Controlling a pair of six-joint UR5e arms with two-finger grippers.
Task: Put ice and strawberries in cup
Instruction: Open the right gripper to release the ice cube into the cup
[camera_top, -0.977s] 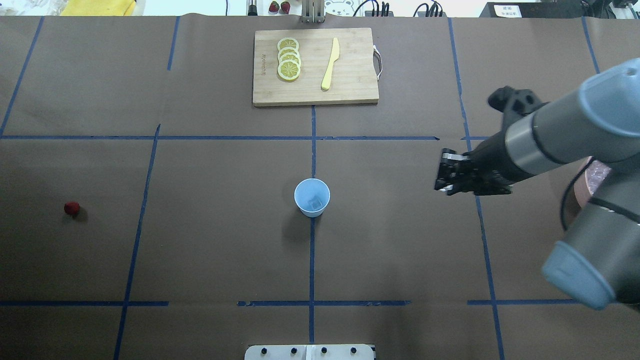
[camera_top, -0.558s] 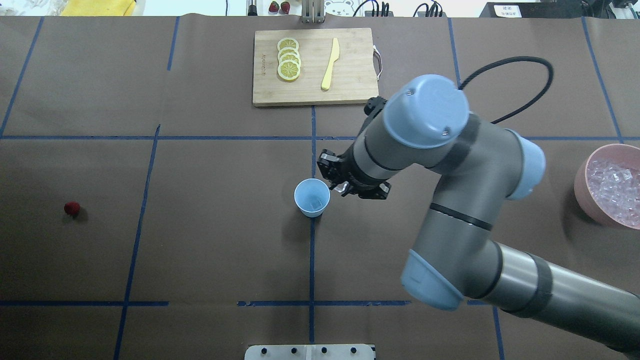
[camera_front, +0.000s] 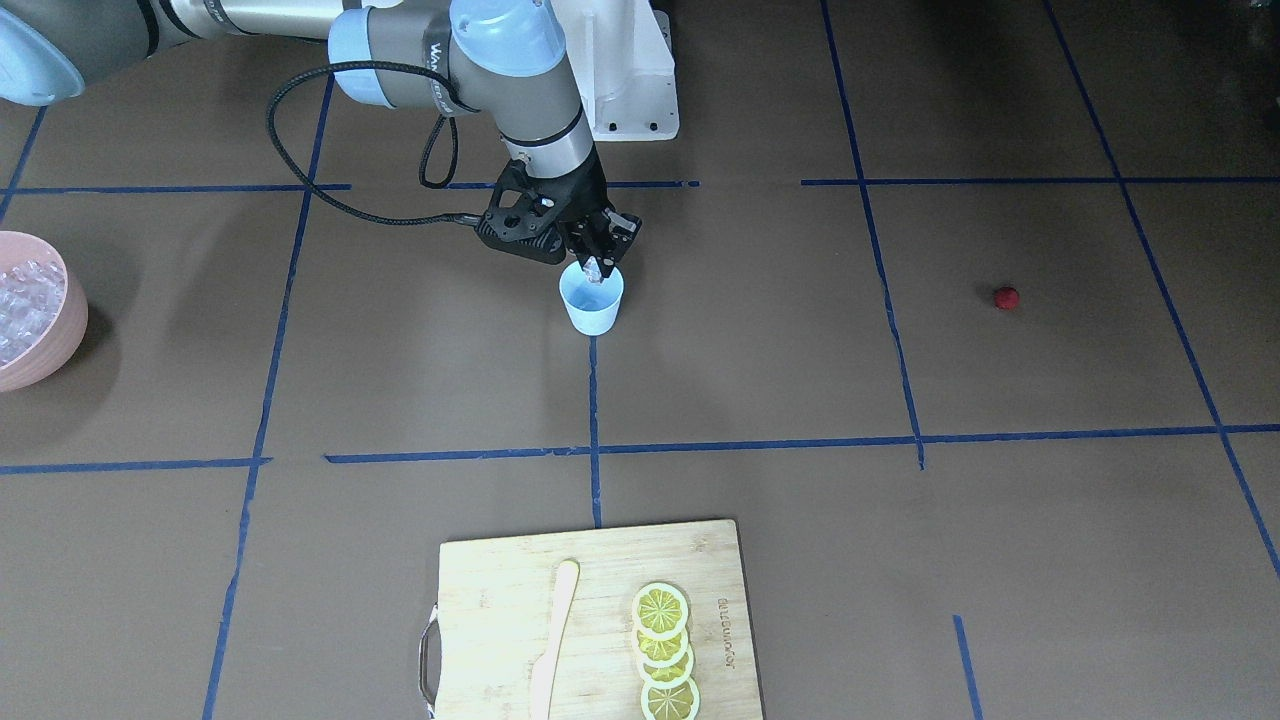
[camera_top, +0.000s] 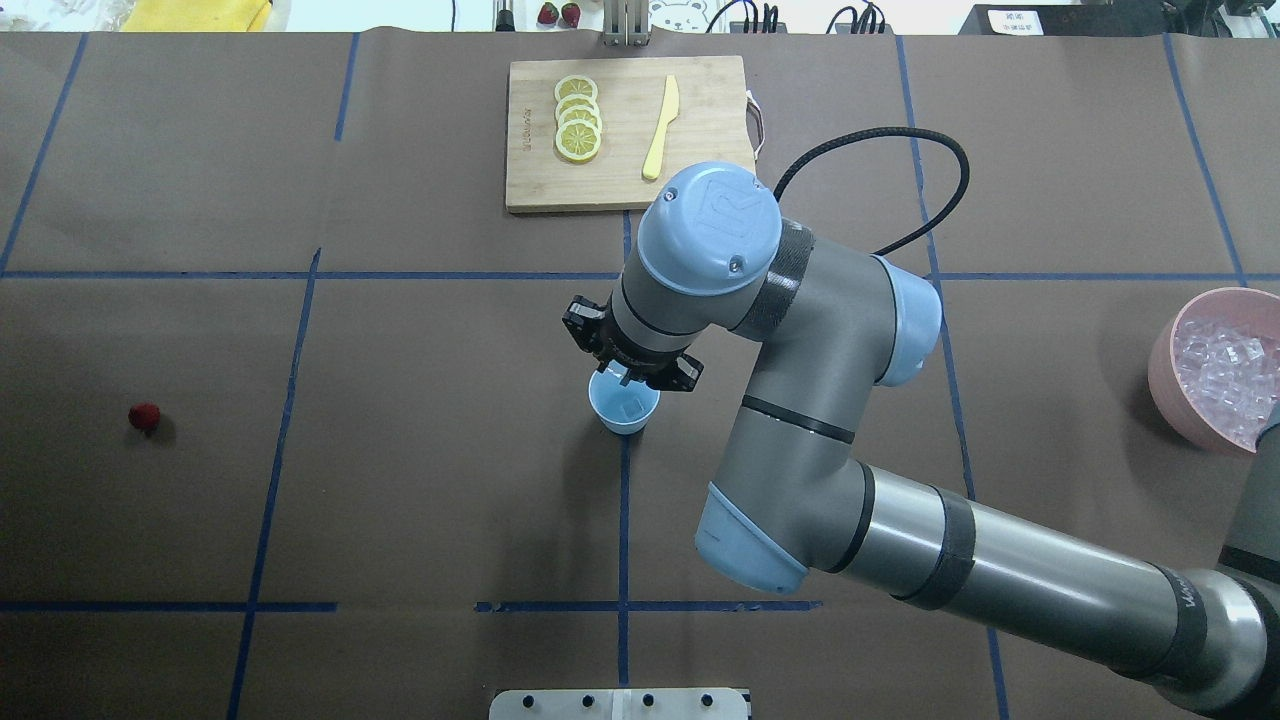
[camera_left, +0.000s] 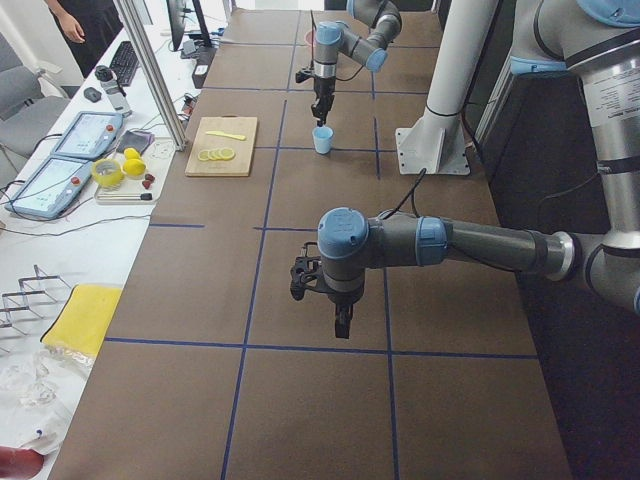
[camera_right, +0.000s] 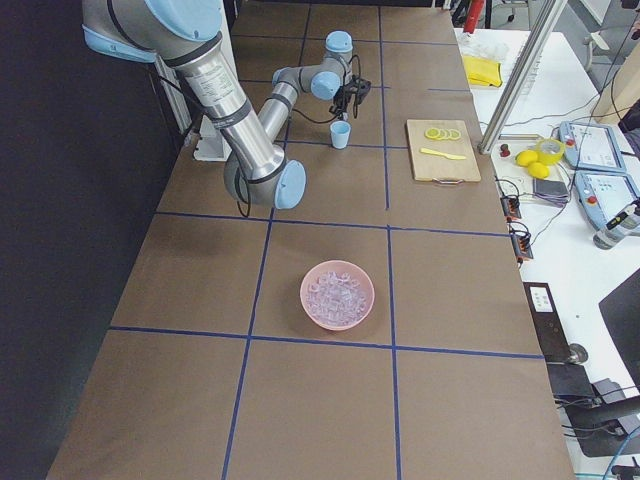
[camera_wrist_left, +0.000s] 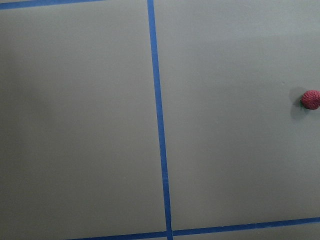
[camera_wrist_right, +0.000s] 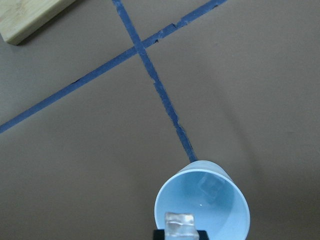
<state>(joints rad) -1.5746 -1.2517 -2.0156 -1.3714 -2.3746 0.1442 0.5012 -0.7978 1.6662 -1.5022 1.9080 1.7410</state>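
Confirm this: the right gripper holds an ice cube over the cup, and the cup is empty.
Not empty: the right wrist view shows one ice cube lying in the cup. The right gripper does hold a second ice cube above it.

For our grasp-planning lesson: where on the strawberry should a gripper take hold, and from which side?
Grip the strawberry across its widest middle, coming straight down from above. It is a small round ball lying alone on the flat table, so every side is free but nothing can slip beneath. The right gripper holds an ice cube over the cup.
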